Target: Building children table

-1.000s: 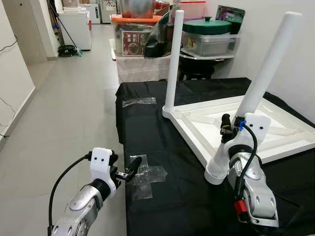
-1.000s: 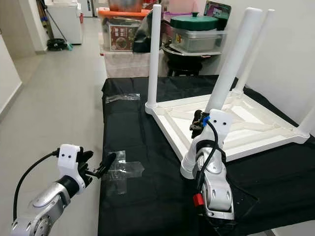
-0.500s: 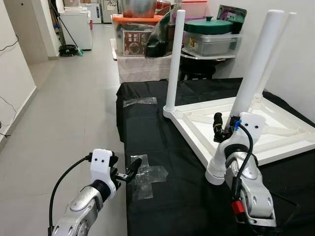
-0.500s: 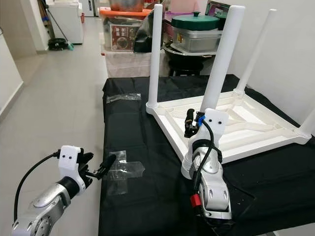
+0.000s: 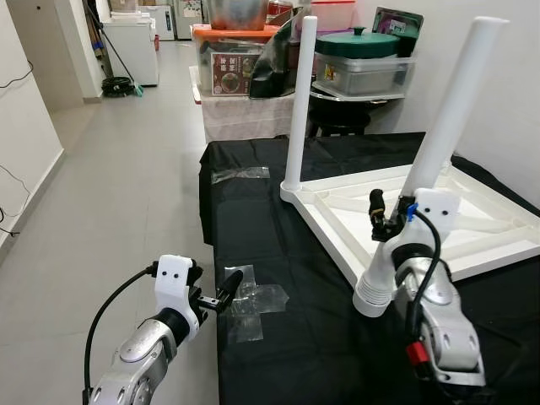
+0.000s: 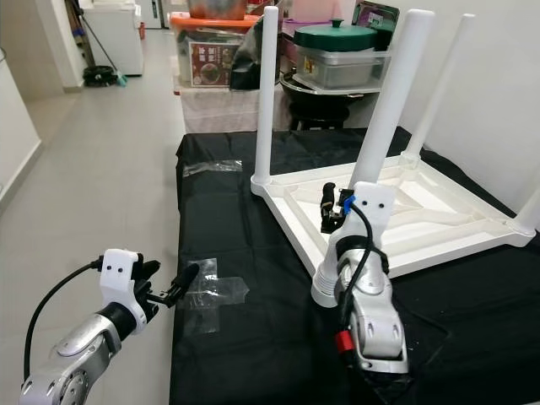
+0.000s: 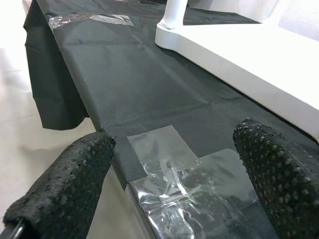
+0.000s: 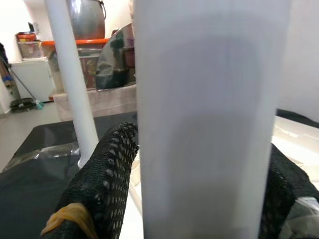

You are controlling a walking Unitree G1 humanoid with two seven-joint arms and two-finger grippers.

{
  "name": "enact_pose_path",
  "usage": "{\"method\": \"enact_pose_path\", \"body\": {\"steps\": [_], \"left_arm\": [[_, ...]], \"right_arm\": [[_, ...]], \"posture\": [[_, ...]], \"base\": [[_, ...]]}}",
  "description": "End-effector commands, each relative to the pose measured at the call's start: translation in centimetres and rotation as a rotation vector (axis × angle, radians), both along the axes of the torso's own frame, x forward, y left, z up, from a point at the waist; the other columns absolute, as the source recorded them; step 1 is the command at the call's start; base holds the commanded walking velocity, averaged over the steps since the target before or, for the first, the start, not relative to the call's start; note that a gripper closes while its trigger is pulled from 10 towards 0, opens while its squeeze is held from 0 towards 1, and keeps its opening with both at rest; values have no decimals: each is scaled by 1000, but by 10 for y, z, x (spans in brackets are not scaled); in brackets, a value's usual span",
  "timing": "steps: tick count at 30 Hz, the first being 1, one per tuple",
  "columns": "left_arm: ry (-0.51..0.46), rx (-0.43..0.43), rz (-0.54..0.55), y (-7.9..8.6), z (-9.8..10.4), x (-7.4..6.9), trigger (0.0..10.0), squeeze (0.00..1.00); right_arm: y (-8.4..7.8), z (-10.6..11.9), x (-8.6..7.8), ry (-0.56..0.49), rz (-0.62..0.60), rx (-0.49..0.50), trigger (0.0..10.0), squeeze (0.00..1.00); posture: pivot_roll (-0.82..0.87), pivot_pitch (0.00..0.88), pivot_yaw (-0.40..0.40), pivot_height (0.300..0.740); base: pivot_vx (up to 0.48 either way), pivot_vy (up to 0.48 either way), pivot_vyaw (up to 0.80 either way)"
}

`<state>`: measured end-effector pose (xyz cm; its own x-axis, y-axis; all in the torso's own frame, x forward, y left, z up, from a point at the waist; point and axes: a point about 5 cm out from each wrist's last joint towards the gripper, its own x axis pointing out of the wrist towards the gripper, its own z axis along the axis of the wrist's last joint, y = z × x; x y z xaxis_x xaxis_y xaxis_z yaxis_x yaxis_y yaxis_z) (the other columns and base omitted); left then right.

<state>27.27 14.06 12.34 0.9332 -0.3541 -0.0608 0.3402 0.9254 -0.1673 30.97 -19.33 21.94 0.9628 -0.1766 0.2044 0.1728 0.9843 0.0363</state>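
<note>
A white children's table [image 5: 485,245] lies upside down on a black-covered worktop [image 5: 278,228], with one leg [image 5: 299,101] standing at its far left corner and others [image 6: 439,84] at the back. My right gripper [image 5: 395,211] is shut on a loose white leg [image 5: 447,126]. This leg leans to the right, and its ribbed foot [image 5: 374,291] rests on the cloth by the near corner of the white table. In the right wrist view the loose leg [image 8: 209,119] sits between both fingers [image 8: 104,169]. My left gripper [image 5: 224,291] hovers open at the worktop's left edge over a patch of clear tape [image 7: 174,174].
Behind the worktop stand plastic storage boxes [image 5: 232,67] and a tray with a green-lidded pot [image 5: 359,46]. Tiled floor [image 5: 110,186] runs along the left side. A second strip of tape [image 5: 239,175] lies near the worktop's far left corner. A white wall [image 5: 515,110] is close on the right.
The held leg swung more upright half a second ago and now leans right again, its foot staying on the cloth. The left arm has not moved.
</note>
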Motion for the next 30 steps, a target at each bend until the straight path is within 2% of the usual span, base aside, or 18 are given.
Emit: {"method": "enact_pose_path", "body": {"steps": [1,6,8,17,18,20,21,22,23,25,28,30], "left_arm": [[5,20,-4,1,-2,0,10000,0],[5,21,-1,2,-2,0,10000,0],[7,23,1,3,-3,-1,10000,0],[6,25,-3,2,-2,0,10000,0],[6,29,-4,2,-2,1,10000,0],[6,29,-4,2,-2,1,10000,0],[6,33,-5,2,-2,1,10000,0],[6,33,-5,2,-2,1,10000,0],[4,37,-1,4,-1,2,10000,0],[2,41,6,7,-1,2,10000,0],[-3,45,20,11,1,3,10000,0],[-8,47,42,18,4,6,10000,0]], "right_arm": [[-6,5,1,-18,9,1,10000,0],[-17,10,1,-24,24,-19,10000,0],[-21,12,0,-33,76,-14,10000,0],[-20,11,-1,-17,194,28,10000,0],[-21,2,2,46,216,56,8745,0],[-21,2,2,46,216,56,8745,0],[-21,-10,6,151,239,63,4941,0],[-21,-10,6,151,239,63,4941,0],[-20,-16,8,195,265,54,275,0],[-17,-22,10,234,273,36,0,0],[-15,-22,11,237,275,19,0,0],[-7,-16,14,189,265,34,0,0]], "posture": [[35,0,-19,740],[35,0,-19,740],[33,0,-17,740],[32,0,-11,740],[30,0,-6,740],[30,0,-6,740],[30,0,-6,740],[30,0,-6,740],[41,0,-13,740],[38,0,-13,740],[46,0,-15,740],[53,0,-19,740]], "base": [[0,0,0],[0,0,0],[0,0,0],[0,0,0],[0,0,0],[0,0,0],[0,0,0],[0,0,0],[0,0,0],[0,0,0],[0,0,0],[0,0,0]]}}
